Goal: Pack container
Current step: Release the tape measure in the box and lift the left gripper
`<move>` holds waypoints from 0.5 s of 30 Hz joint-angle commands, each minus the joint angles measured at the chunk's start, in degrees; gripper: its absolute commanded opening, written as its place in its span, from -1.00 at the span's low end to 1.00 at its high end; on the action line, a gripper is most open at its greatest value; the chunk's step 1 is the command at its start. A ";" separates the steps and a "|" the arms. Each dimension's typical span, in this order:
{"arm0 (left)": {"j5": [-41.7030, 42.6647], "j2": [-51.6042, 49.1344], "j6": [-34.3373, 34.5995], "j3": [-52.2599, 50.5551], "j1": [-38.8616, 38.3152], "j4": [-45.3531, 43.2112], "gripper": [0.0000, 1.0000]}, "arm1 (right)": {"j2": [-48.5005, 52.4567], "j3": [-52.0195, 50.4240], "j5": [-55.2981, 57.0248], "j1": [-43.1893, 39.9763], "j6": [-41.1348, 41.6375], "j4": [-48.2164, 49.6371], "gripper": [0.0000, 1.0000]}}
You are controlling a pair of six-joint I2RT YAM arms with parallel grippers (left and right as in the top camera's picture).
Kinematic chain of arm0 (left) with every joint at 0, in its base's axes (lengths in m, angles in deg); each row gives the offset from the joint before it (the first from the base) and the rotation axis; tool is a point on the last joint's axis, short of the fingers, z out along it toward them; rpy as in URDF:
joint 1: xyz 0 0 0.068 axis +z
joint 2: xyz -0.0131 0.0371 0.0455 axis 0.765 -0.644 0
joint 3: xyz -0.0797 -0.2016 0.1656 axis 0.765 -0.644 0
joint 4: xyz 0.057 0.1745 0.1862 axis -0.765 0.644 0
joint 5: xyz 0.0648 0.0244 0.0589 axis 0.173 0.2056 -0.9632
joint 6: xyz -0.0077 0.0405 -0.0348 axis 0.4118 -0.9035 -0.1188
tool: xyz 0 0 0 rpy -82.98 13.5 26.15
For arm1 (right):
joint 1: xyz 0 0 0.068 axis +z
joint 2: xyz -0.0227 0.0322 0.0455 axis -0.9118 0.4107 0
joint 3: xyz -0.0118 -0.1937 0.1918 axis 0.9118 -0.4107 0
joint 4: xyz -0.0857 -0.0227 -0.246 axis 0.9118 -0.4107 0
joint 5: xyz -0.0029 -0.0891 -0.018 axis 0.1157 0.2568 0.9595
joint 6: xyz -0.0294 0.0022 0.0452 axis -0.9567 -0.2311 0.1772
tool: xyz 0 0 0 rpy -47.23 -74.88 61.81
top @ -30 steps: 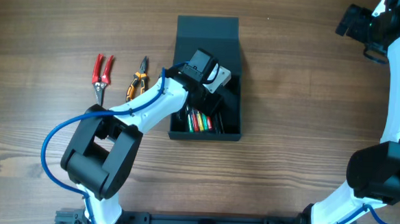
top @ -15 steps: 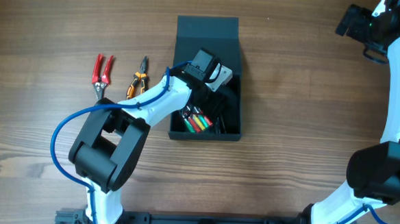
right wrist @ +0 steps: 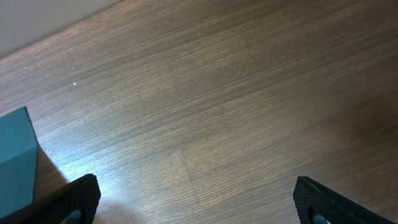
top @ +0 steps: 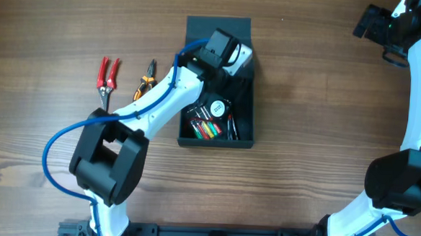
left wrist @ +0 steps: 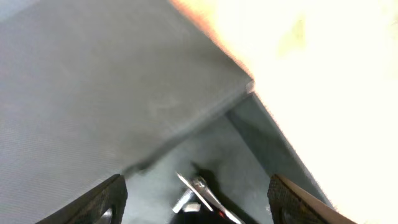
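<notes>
The container [top: 247,113] sits around the middle of the desk [top: 318,124], a dark teal-black box with its flap lid [top: 219,28] thrown back on the far side. The left fingers [top: 232,55] hang over the far end of the box, by the hinge, spread fairly wide with nothing between them; the left wrist view looks down past the lid to a bit of bright metal on the box floor. Lower in the box lie a round black-and-white disc [top: 216,107] and, nearer, a bunch of red, green and yellow pieces [top: 206,127]. On the desk left of the box lie red-handled pliers [top: 108,75] and, just beside them, orange-handled pliers [top: 145,82], both apart from the box. The right fingers [top: 370,25] are well off at the far right, fully open and empty above bare wood.
</notes>
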 commanded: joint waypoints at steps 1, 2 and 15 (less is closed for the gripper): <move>-8.39 4.57 0.44 5.46 -0.04 2.49 0.52 | -0.50 1.11 -0.24 0.24 -0.70 0.02 0.99; -12.13 5.60 1.75 6.08 -0.04 3.52 0.53 | -0.50 1.11 -0.24 0.24 -0.70 0.02 0.99; -21.46 15.02 23.96 6.32 12.24 23.98 0.68 | -0.50 1.11 -0.24 0.24 -0.70 0.02 0.99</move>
